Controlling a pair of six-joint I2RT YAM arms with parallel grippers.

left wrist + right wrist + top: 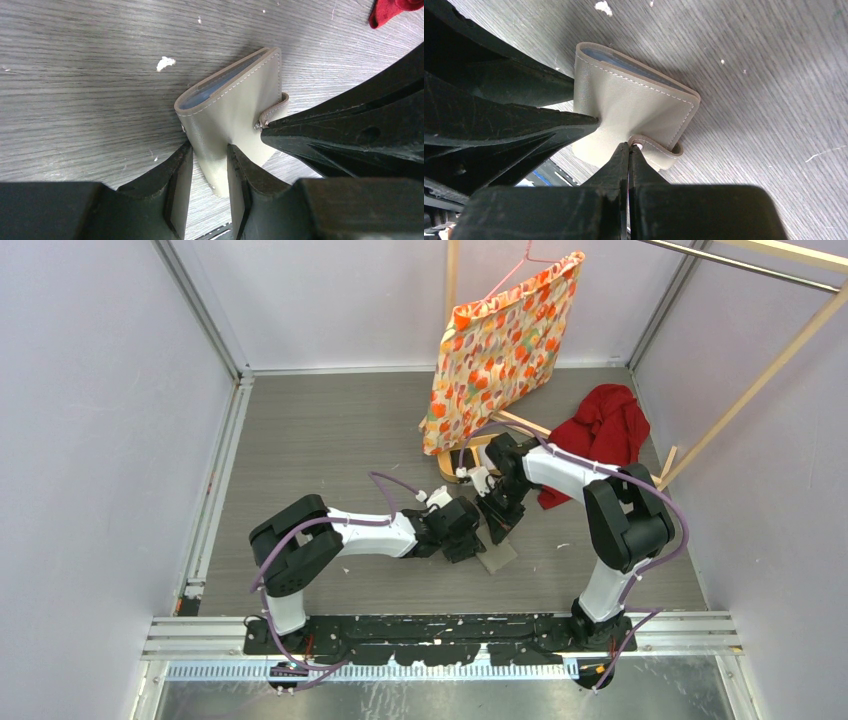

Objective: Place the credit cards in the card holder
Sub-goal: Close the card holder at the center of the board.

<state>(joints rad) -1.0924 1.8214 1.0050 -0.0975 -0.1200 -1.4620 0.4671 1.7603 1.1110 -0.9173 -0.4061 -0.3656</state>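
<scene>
The card holder (235,100) is a folded grey-olive wallet with a pale blue inside, resting on the grey table; it also shows in the right wrist view (634,100) and, partly hidden, in the top view (497,555). My left gripper (210,165) is shut on the near corner of its cover, which is dented there. My right gripper (630,147) is shut on the holder's snap strap (659,152). Both grippers meet at mid-table in the top view, left (465,540) and right (500,522). A dark printed credit card (541,176) peeks out under the left gripper; the other cards are hidden.
An oval wooden tray (455,465) sits just behind the grippers. A patterned fabric (505,345) hangs on a hanger at the back. A red cloth (600,425) lies at the right. Wooden rails (760,380) lean at the far right.
</scene>
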